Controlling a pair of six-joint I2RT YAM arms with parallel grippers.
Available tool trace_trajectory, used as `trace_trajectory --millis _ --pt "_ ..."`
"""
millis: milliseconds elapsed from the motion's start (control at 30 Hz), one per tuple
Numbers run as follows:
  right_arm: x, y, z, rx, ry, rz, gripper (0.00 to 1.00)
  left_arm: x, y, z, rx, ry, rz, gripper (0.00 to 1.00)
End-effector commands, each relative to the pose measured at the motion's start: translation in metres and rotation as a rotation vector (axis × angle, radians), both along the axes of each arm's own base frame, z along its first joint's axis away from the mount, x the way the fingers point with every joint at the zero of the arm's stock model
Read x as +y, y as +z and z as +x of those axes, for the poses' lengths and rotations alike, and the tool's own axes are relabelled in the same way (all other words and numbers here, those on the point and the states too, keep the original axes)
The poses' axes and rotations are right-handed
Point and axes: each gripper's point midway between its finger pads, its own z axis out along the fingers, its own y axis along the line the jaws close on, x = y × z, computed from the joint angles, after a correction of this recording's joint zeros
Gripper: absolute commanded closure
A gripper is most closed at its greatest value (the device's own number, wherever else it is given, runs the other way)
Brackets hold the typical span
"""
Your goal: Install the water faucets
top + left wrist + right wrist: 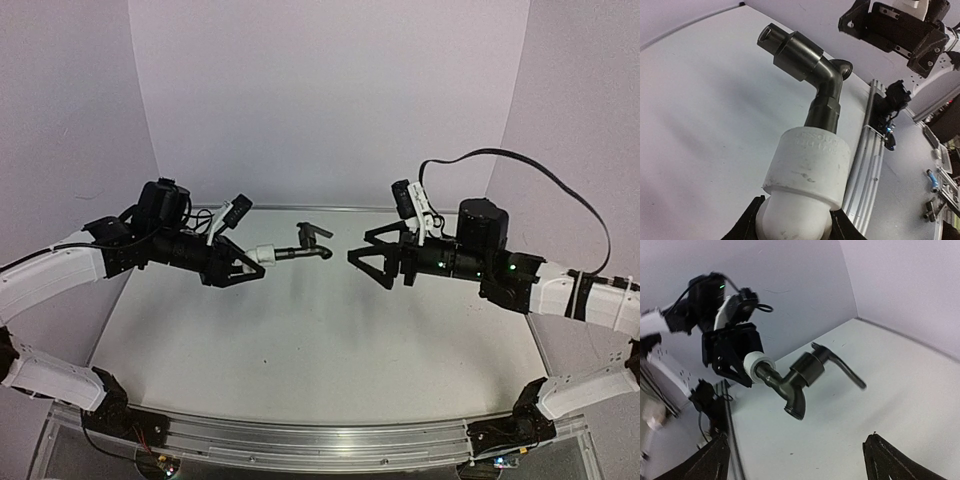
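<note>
A dark grey water faucet (305, 248) hangs in mid-air above the table, its stem seated in a white pipe fitting (264, 254). My left gripper (245, 265) is shut on that fitting. In the left wrist view the fitting (807, 165) fills the space between the black fingers, and the faucet (810, 65) rises from it. My right gripper (365, 258) stands open a short way to the right of the faucet and does not touch it. From the right wrist, the faucet (800, 380) shows its spout pointing down and its thin lever (840, 367) pointing right.
The white table (300, 340) lies below both arms, with white walls on three sides. An aluminium rail (300, 440) runs along the near edge and carries the arm bases.
</note>
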Motion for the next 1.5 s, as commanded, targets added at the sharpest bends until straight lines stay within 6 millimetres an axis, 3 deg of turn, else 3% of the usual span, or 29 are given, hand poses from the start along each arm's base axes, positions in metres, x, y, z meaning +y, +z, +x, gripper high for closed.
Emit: trace_trajectory --millis 0,200,300,533,733,900,967,1100,1133,1233,1267,1300,1333,1433,1467 --pt "-0.007 0.002 -0.026 -0.671 0.167 -0.26 0.05 -0.024 0.026 -0.026 0.087 -0.2 -0.137 1.0" --pt "0.003 -0.007 -0.059 -1.132 0.409 -0.315 0.05 -0.034 0.025 -0.044 0.26 -0.338 -0.177 1.0" --pt "0.013 -0.011 -0.057 -1.21 0.436 -0.323 0.05 -0.037 0.021 -0.046 0.312 -0.358 -0.177 1.0" --pt "0.036 -0.019 -0.044 -1.203 0.464 -0.322 0.14 -0.039 0.023 -0.049 0.353 -0.388 -0.186 1.0" --pt "0.049 -0.013 -0.027 -1.1 0.396 -0.266 0.47 -0.039 0.024 -0.051 0.356 -0.404 -0.191 1.0" --pt "0.056 -0.011 -0.026 -1.001 0.402 -0.221 0.59 -0.041 0.026 -0.05 0.354 -0.413 -0.194 1.0" --pt "0.059 -0.009 -0.03 -0.904 0.424 -0.177 0.7 -0.042 0.027 -0.045 0.311 -0.392 -0.185 1.0" --pt "0.06 -0.011 -0.041 -0.669 0.468 -0.1 0.81 -0.039 0.031 -0.028 0.177 -0.298 -0.145 1.0" --pt "0.062 -0.014 -0.042 -0.519 0.476 -0.07 0.9 -0.035 0.029 -0.011 0.087 -0.211 -0.102 1.0" --pt "0.065 -0.013 -0.042 -0.185 0.483 0.004 1.0 -0.025 0.031 0.019 -0.055 -0.065 -0.028 1.0" --pt "0.067 -0.012 -0.039 -0.093 0.471 0.025 1.0 -0.023 0.032 0.025 -0.086 -0.042 -0.012 1.0" --pt "0.068 -0.009 -0.033 0.118 0.458 0.083 1.0 -0.022 0.035 0.035 -0.154 -0.014 0.011 1.0" --pt "0.07 -0.003 -0.037 0.342 0.497 0.153 1.0 -0.021 0.038 0.043 -0.196 0.014 0.023 1.0" --pt "0.055 0.048 -0.052 0.514 0.679 0.493 1.0 -0.021 0.044 0.064 -0.339 0.071 0.055 1.0" --pt "0.048 0.06 -0.042 0.643 0.708 0.601 1.0 -0.021 0.044 0.068 -0.376 0.079 0.066 1.0"
